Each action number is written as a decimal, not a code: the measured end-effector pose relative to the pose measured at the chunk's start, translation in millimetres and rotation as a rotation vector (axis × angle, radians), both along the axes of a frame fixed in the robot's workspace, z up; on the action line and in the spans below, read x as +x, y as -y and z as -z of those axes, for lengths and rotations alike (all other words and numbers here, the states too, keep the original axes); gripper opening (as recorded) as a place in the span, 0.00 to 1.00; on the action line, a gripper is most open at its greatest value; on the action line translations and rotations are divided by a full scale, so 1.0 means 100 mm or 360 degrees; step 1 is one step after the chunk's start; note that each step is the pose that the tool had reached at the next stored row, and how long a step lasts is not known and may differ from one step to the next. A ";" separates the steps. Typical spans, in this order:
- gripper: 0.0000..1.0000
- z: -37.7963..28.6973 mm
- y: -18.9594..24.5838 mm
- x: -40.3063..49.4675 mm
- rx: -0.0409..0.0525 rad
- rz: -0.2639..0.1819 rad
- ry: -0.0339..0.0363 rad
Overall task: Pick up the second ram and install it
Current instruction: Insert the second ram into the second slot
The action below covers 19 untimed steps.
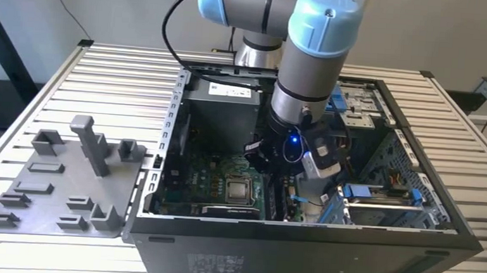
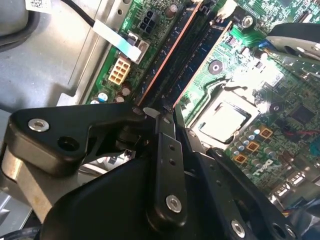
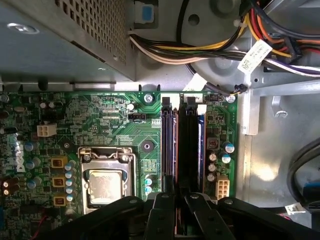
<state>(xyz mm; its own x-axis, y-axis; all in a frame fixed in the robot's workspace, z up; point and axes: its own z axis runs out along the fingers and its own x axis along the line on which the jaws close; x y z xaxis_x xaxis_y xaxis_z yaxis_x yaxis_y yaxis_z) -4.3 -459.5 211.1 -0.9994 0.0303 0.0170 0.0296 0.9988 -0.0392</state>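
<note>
Arm is reaching down into the open black steel PC case (image 1: 305, 242) sitting on the slatted metal counter (image 1: 120, 72). Black two-finger gripper (image 3: 177, 210) is hovering right above the memory slots on the green motherboard (image 3: 105, 125), beside the silver CPU socket (image 3: 106, 186). Fingers (image 2: 167, 150) are sitting nearly closed, a thin gap between them; can't tell whether anything is clamped there. The second ram, a long thin dark memory stick (image 3: 169, 145), is standing on edge in a slot, running away from the fingertips. Can't tell if it's fully seated. Grey plastic parts fixture (image 1: 63, 182) is lying on the counter at the exterior view's left of the case.
</note>
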 end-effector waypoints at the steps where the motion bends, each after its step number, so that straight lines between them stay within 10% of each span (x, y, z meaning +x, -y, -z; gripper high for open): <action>1: 0.14 0.002 0.000 0.000 0.0000 0.0000 0.0000; 14: 0.15 0.007 -0.001 0.001 -0.0001 0.0000 0.0000; 19: 0.22 -0.209 -0.001 0.001 -0.0002 0.0001 0.0000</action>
<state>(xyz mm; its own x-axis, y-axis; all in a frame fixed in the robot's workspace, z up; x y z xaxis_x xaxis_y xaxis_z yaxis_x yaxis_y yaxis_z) -4.1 -459.4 232.0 -0.9994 0.0307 0.0172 0.0300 0.9987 -0.0403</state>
